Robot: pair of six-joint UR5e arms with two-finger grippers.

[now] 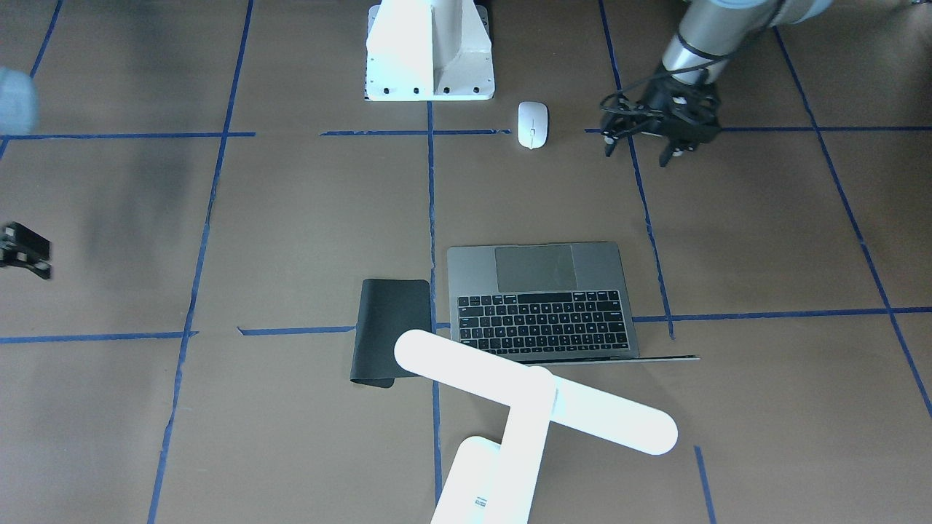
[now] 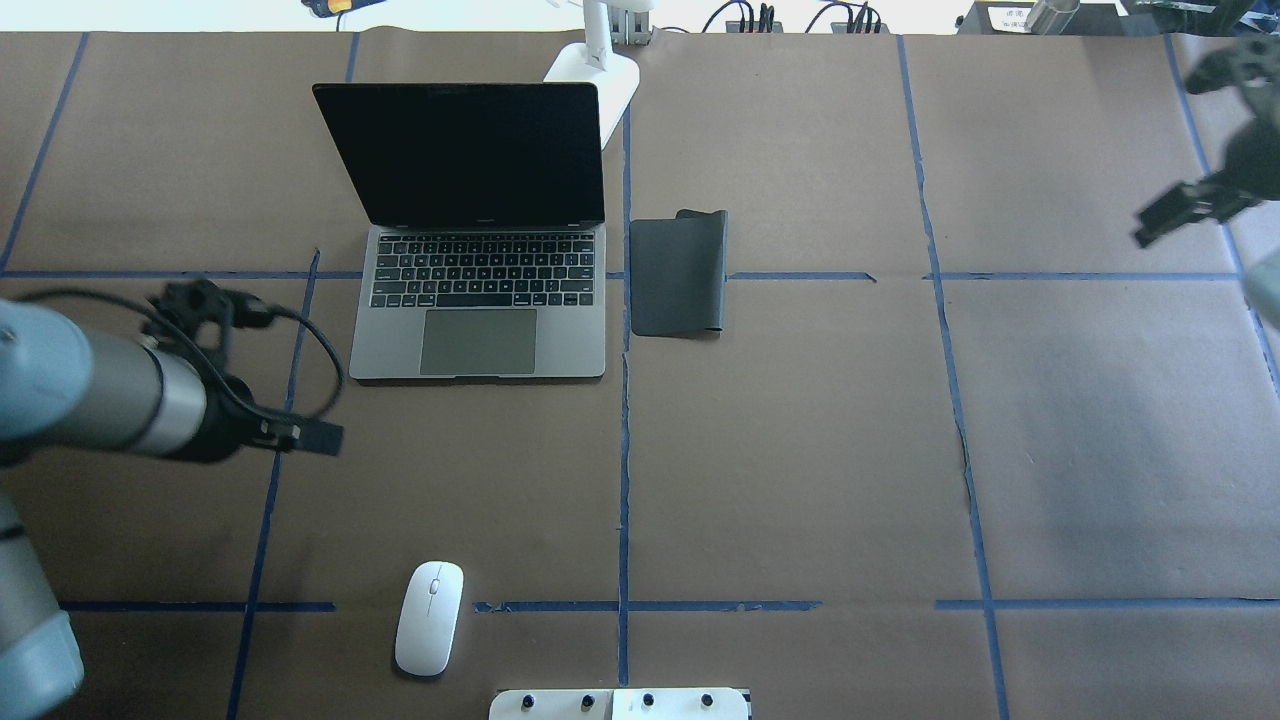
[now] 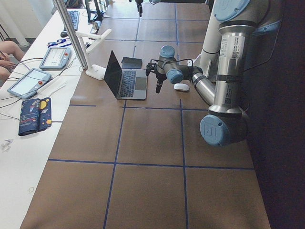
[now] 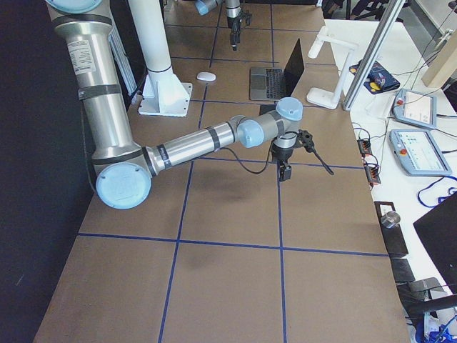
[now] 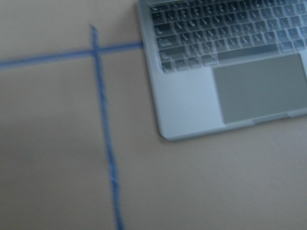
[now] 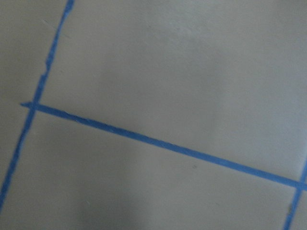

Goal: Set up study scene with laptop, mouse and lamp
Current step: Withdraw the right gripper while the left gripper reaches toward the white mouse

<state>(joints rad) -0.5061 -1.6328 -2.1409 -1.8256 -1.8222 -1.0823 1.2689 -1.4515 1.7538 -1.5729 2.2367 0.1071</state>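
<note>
The laptop (image 2: 480, 300) stands open on the brown table, screen dark, and also shows in the front view (image 1: 542, 298). The white mouse (image 2: 430, 617) lies near the robot's side, in front of the laptop, and shows in the front view (image 1: 533, 124). The white T-shaped lamp (image 1: 535, 400) stands behind the laptop, its base (image 2: 595, 70) at the far edge. My left gripper (image 2: 258, 370) is open and empty, hovering left of the laptop and beyond the mouse (image 1: 636, 156). My right gripper (image 2: 1205, 140) is open and empty, far right, away from everything.
A black mat (image 2: 678, 275) lies right of the laptop, one far corner curled. The white bolted pedestal (image 1: 429, 51) stands at the robot's edge beside the mouse. Blue tape lines grid the table. Tablets and cables lie past the far edge (image 4: 418, 107).
</note>
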